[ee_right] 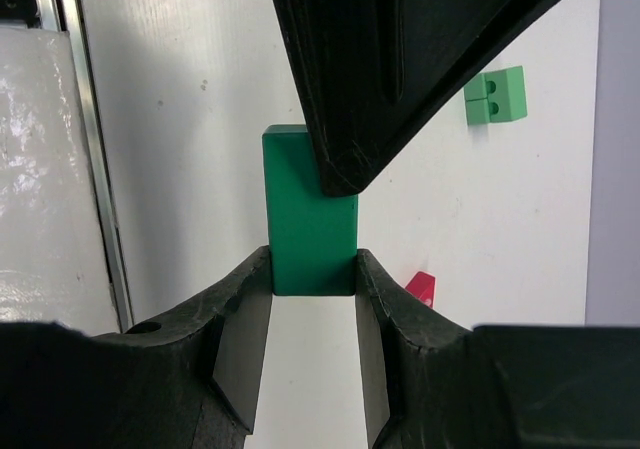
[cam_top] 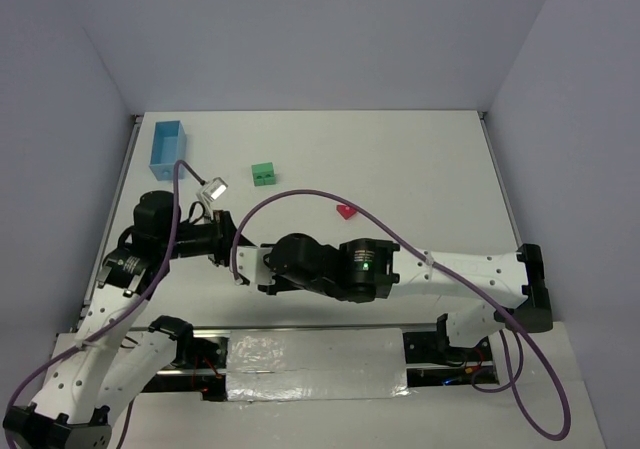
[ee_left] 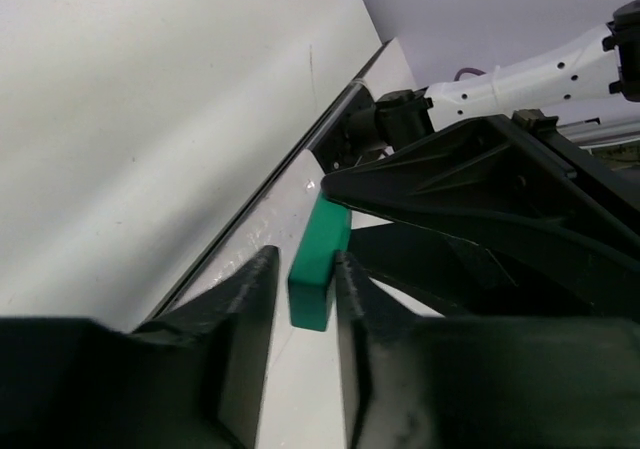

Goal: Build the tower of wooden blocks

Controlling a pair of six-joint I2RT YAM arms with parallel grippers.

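My right gripper (ee_right: 313, 269) is shut on a long green block (ee_right: 305, 209), with both fingers pressed on its sides, held above the table. My left gripper (ee_left: 303, 279) straddles the other end of the same block (ee_left: 320, 259). Its right finger touches the block and a thin gap shows at its left finger (ee_left: 250, 299). In the top view the two grippers meet left of centre, the left (cam_top: 222, 241) and the right (cam_top: 246, 264), and the block is hidden there. A green cube with dark marks (cam_top: 263, 173) and a red roof piece (cam_top: 346, 210) lie apart on the table. Both also show in the right wrist view, the cube (ee_right: 496, 96) and the roof piece (ee_right: 421, 287).
A light blue box (cam_top: 166, 150) stands at the far left corner. A purple cable (cam_top: 300, 195) arcs over the middle of the table. A metal rail and a shiny white sheet (cam_top: 315, 364) run along the near edge. Walls close in on three sides.
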